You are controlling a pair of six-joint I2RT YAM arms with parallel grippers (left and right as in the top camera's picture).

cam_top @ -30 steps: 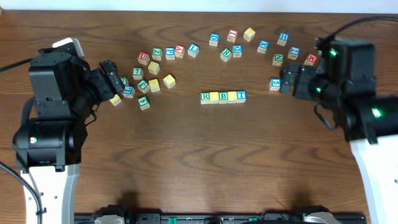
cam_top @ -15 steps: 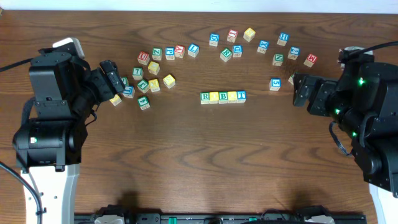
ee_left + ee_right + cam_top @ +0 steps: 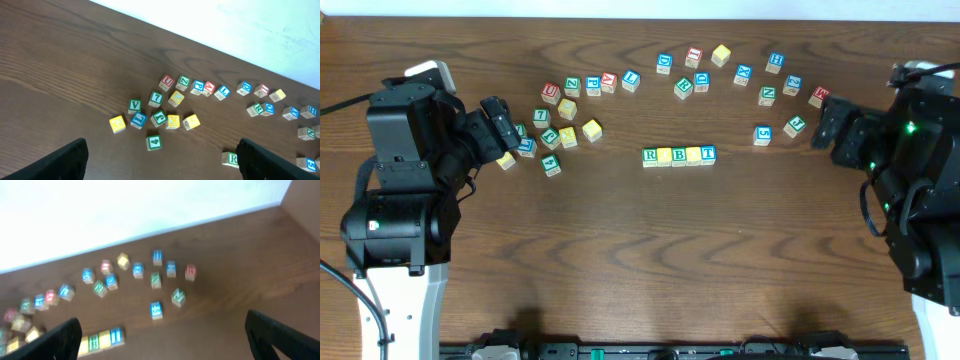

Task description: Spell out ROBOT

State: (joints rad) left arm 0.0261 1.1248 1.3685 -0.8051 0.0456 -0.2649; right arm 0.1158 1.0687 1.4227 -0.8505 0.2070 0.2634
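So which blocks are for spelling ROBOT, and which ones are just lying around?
For the job, in the middle row:
green R cube
first yellow cube
green B cube
second yellow cube
blue T cube

Just lying about:
left bunch of cubes
back arc of cubes
blue 5 cube

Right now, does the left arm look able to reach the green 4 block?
Probably yes: the open left gripper faces the green 4 block, and nothing lies between them.

row of cubes [image 3: 105, 339] blurred, letters illegible
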